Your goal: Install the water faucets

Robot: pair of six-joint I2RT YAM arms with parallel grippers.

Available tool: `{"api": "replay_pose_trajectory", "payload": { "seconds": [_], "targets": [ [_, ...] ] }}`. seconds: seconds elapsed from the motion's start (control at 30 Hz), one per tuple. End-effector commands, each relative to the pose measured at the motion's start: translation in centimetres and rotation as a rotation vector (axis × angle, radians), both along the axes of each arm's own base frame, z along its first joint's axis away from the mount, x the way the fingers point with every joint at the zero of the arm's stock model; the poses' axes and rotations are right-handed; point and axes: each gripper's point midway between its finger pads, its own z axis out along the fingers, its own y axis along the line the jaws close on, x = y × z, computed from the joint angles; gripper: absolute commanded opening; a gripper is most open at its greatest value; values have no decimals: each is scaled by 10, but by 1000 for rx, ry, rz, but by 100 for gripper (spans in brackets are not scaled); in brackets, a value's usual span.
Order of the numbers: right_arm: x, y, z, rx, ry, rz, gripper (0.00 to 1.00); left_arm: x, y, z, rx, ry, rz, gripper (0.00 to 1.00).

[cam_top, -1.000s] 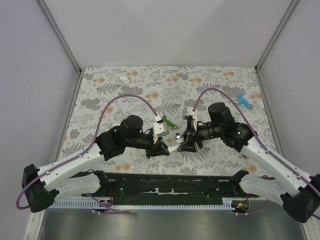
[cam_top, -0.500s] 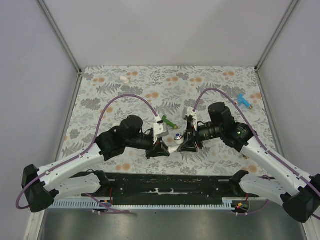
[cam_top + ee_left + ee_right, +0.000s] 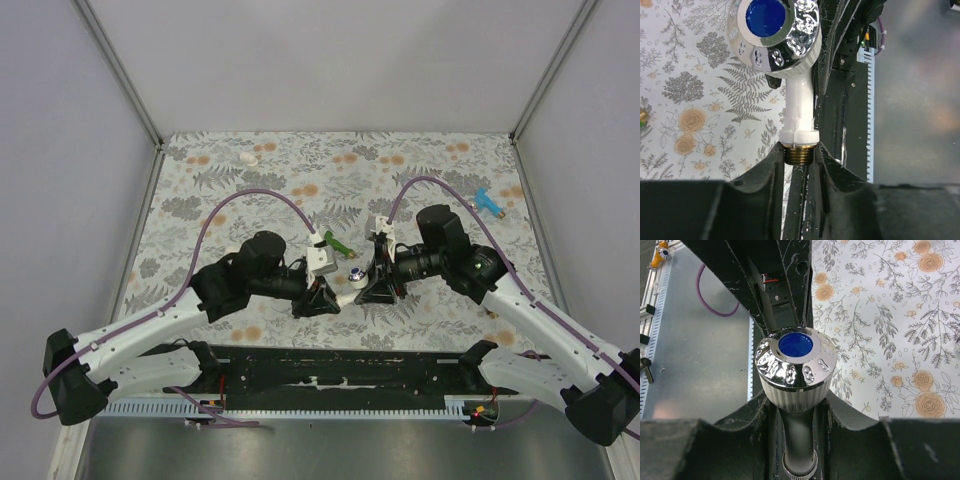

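The white water faucet [image 3: 799, 107] has a slim white stem. At one end sits a broad chrome knob [image 3: 796, 362] with a ribbed skirt, embossed marks round its rim and a blue disc [image 3: 795, 344] in its crown. At the other end a white collar meets a brass thread [image 3: 798, 153]. In the top view it lies just below the middle of the frame, bridging the two end effectors over the floral surface [image 3: 430, 165].

The left end effector [image 3: 799, 155] is nearly closed, its fingers flanking the brass thread tightly. Whether they actually press on it I cannot tell. The right end effector [image 3: 796, 405] is closed round the knob end, both fingers lying against the ribbed skirt with no gap showing.

Against the top views from a second and half a second ago, almost nothing differs. Both arms keep the same pose, and the white faucet sits at the same spot between them. The loose parts on the surface have not shifted.

Three faucets can be counted in the top view:
- The white one between the end effectors.
- A green water faucet [image 3: 337, 242] just above them, near the frame's middle.
- A blue water faucet [image 3: 487, 202] at the right edge of the surface, well apart from the others.

One small plain white fitting [image 3: 248, 158] lies toward the upper left of the surface. Two arms are in view, each with one end effector.
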Motion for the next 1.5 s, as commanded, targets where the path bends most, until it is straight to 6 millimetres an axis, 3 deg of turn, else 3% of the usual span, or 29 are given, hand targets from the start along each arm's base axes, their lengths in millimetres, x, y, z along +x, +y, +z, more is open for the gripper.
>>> {"api": "replay_pose_trajectory", "payload": {
  "seconds": [0.0,0.17,0.27,0.53,0.77,0.9,1.0,1.13,1.27,1.47],
  "targets": [
    [1,1,15,27,-59,-1,0,23,-8,42,-118,-114,95,37],
    [15,-1,15,17,-94,-88,0,47,5,46,-111,-120,284,77],
    [26,-1,19,31,-124,-153,0,62,16,49,-105,-129,401,87],
    [53,1,33,105,-161,-318,0,85,40,55,-117,-94,600,90],
    [89,-10,33,135,-210,-545,0,131,94,51,-120,25,954,98],
    [103,-21,29,101,-216,-646,0,154,138,27,-47,176,1206,100],
    [109,-33,35,141,-238,-738,0,160,170,1,63,264,1360,100],
    [112,-60,26,101,-250,-871,0,163,205,-30,223,321,1517,100],
    [109,-74,26,102,-313,-901,0,171,223,-55,287,393,1611,99],
    [105,-83,20,57,-365,-900,0,204,247,-76,268,494,1815,99]
  ]
}}
